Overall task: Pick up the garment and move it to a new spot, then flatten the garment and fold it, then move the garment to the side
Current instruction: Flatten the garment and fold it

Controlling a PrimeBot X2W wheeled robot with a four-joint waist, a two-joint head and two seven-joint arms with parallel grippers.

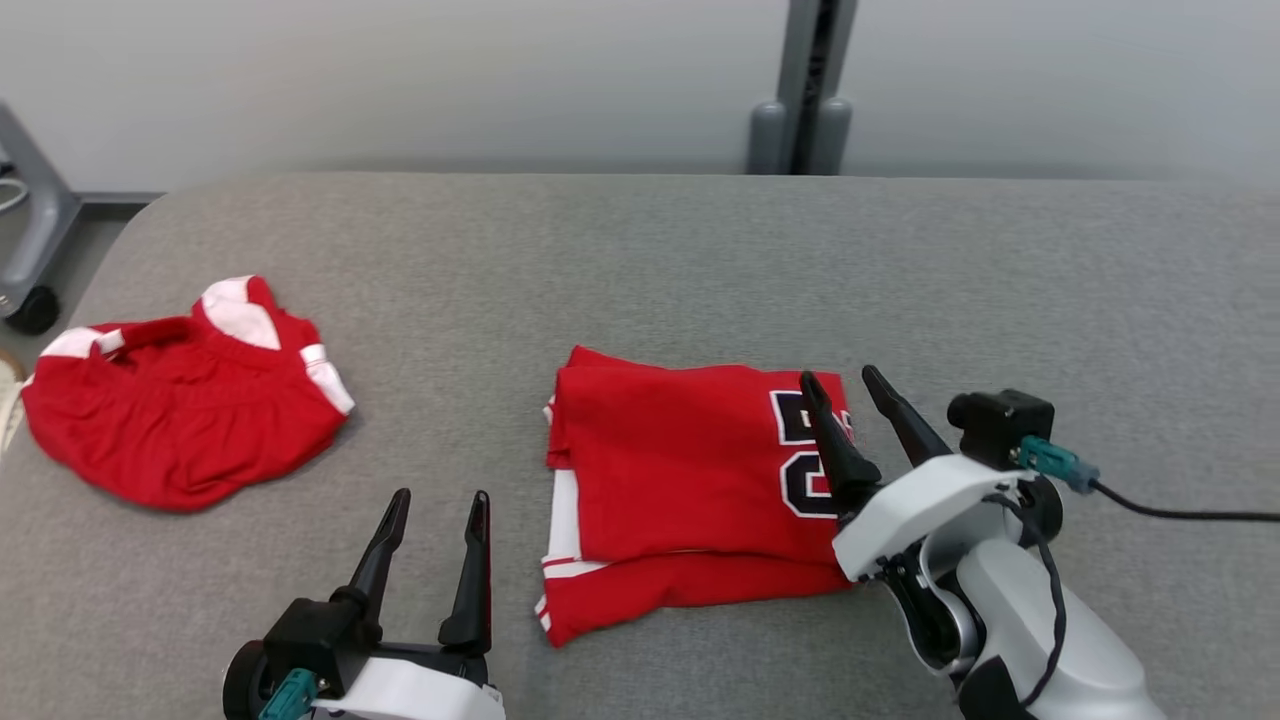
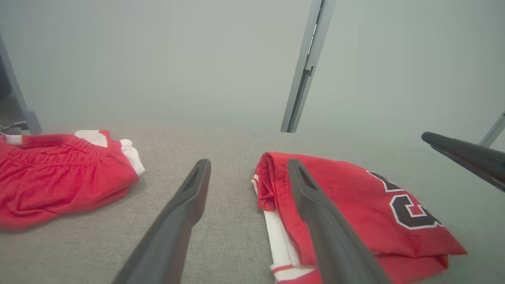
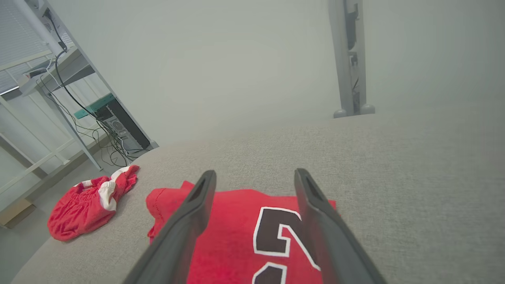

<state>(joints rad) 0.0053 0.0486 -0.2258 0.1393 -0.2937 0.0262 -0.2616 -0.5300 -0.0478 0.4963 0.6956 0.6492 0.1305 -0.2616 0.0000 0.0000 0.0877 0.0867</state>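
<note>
Lying folded at lower centre of the head view, the red jersey (image 1: 690, 480) sat flat on the grey surface (image 1: 640, 260), its white-outlined black number facing up near the right edge. Right gripper (image 1: 840, 377) stood at lower right, over the jersey's right edge, jaws spread with nothing between them; its fingers were held above the cloth, not touching it. Left gripper (image 1: 440, 497) was at lower left, just beside the jersey's left edge, jaws spread and empty. Crumpled red shorts (image 1: 180, 410) with white trim lay at centre left, well apart from the jersey.
</note>
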